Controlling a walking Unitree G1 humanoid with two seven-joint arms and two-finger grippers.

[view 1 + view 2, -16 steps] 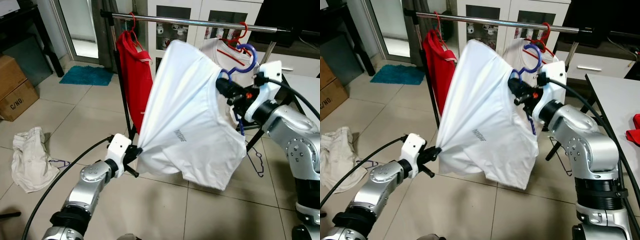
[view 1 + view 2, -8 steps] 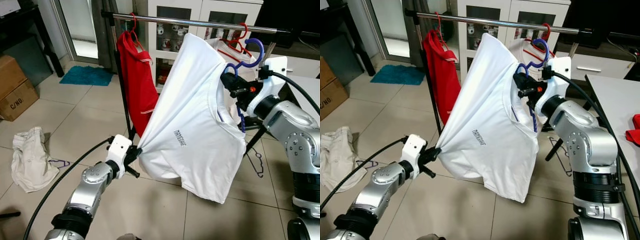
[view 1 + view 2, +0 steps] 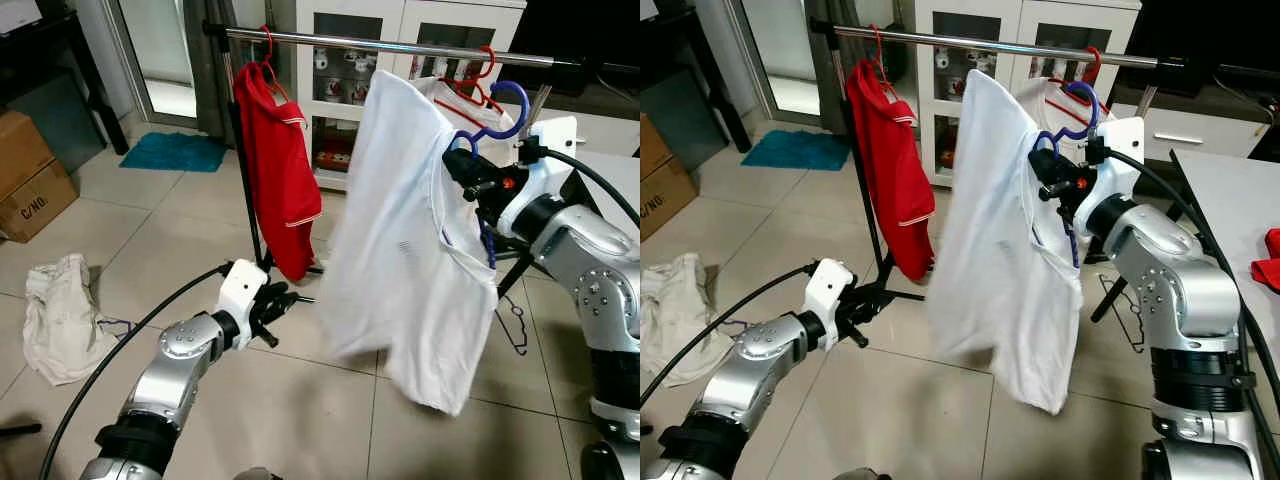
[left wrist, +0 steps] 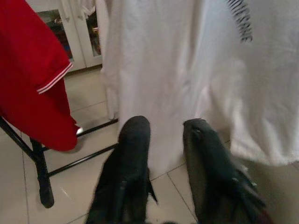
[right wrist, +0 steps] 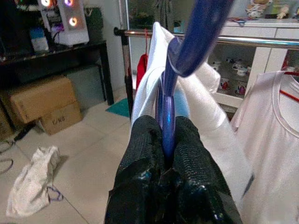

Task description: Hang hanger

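A white T-shirt (image 3: 400, 240) hangs loosely from a blue hanger (image 3: 497, 115). My right gripper (image 3: 462, 168) is shut on the hanger's neck, also seen between its fingers (image 5: 145, 140) in the right wrist view. The blue hook sits just below and in front of the metal rail (image 3: 400, 46), apart from it. My left gripper (image 3: 285, 300) is open and low, left of the shirt's hem, with nothing between its fingers (image 4: 135, 135). The white T-shirt (image 4: 187, 70) hangs just beyond them.
A red shirt (image 3: 275, 170) on a red hanger hangs at the rail's left end, and a white shirt (image 3: 470, 95) on a red hanger at its right. On the floor lie a white cloth (image 3: 60, 315), a cardboard box (image 3: 30, 180) and a hanger (image 3: 512, 325). A table (image 3: 1230, 200) stands at right.
My left gripper has let go of the shirt's hem and opened. The shirt has swung back and now hangs straight down under the hanger. The right gripper still holds the hanger high.
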